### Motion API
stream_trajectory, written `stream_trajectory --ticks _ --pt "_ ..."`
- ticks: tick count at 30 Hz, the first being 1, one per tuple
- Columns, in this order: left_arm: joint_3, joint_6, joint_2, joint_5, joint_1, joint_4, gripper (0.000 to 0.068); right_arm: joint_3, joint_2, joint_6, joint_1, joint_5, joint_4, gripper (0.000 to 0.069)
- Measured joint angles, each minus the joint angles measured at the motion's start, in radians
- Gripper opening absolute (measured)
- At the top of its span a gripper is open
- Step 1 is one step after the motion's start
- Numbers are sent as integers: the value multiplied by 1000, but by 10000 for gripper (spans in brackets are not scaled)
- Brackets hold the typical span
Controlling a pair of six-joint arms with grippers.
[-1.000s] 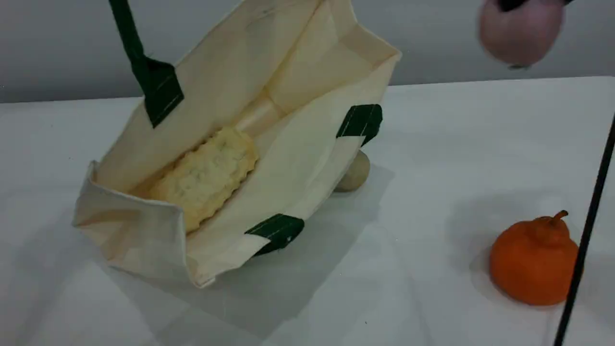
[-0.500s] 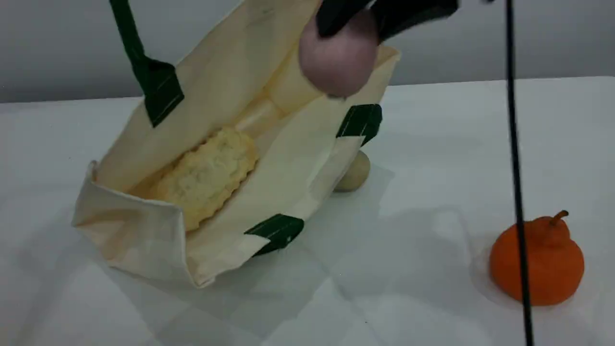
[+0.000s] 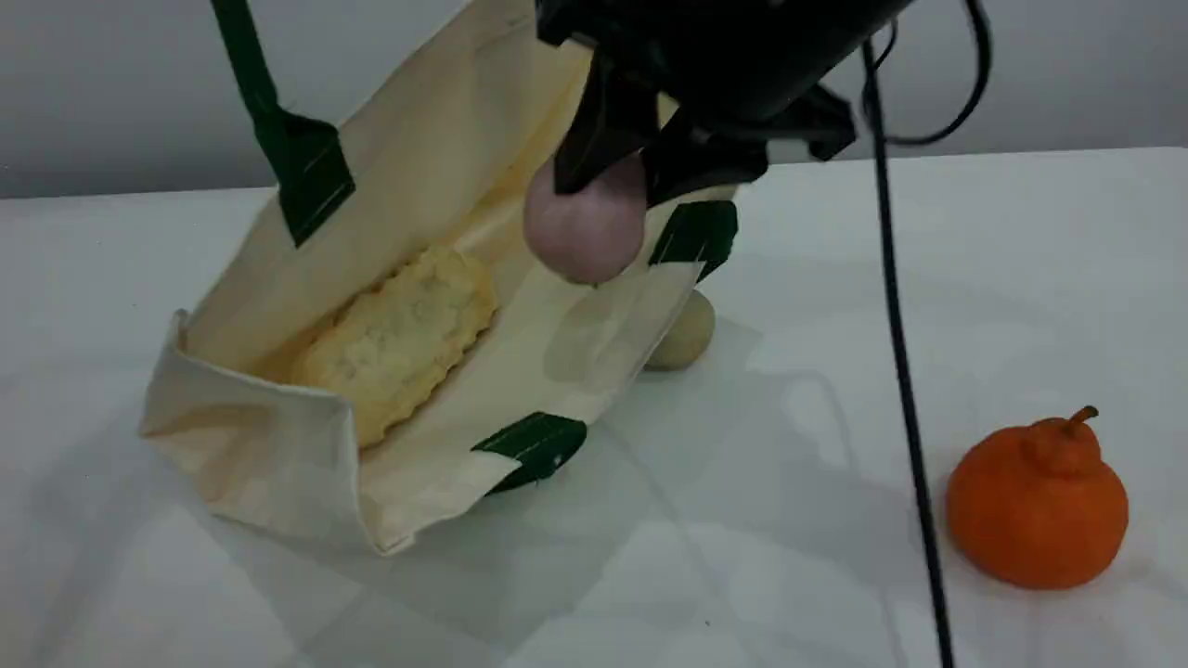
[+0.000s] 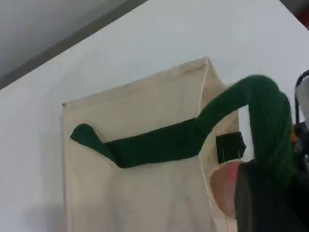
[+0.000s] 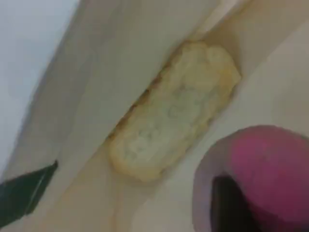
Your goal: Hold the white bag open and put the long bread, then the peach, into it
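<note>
The white bag (image 3: 418,176) lies tilted with its mouth open. Its dark green handle (image 3: 246,65) is pulled up out of the scene view's top edge. In the left wrist view that handle (image 4: 164,145) loops over my left gripper (image 4: 263,203), which is shut on it. The long bread (image 3: 399,339) rests inside the bag, pale underside up; the right wrist view also shows this bread (image 5: 174,113). My right gripper (image 3: 640,162) is shut on the peach (image 3: 585,232), which hangs just over the bag's mouth. The peach (image 5: 270,169) fills the right wrist view's lower right corner.
A beige-tan ball (image 3: 685,334) sits on the table against the bag's right side. An orange stemmed fruit (image 3: 1037,506) stands at the front right. A black cable (image 3: 905,390) hangs down from the right arm, left of the orange fruit.
My right gripper has carried the peach left and down, from the upper right corner to just over the bag's mouth. The cable swung left with it. Bag, bread and handle stayed put.
</note>
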Motion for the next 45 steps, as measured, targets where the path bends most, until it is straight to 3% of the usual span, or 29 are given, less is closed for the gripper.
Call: stream_trajectory --ticks 12,16,24,35,45 --pt "0 0 0 0 0 0 102 1 127 -491 0 -10 586 266" --pt "0 0 0 0 0 -1 102 1 127 -642 0 7 708 266" --pt "0 0 0 0 0 -1 102 1 127 -748 0 33 725 311" --pt "0 0 0 0 0 -1 102 1 127 -735 0 56 722 607" --pt "0 0 0 0 0 0 102 1 104 -779 -14 41 722 596"
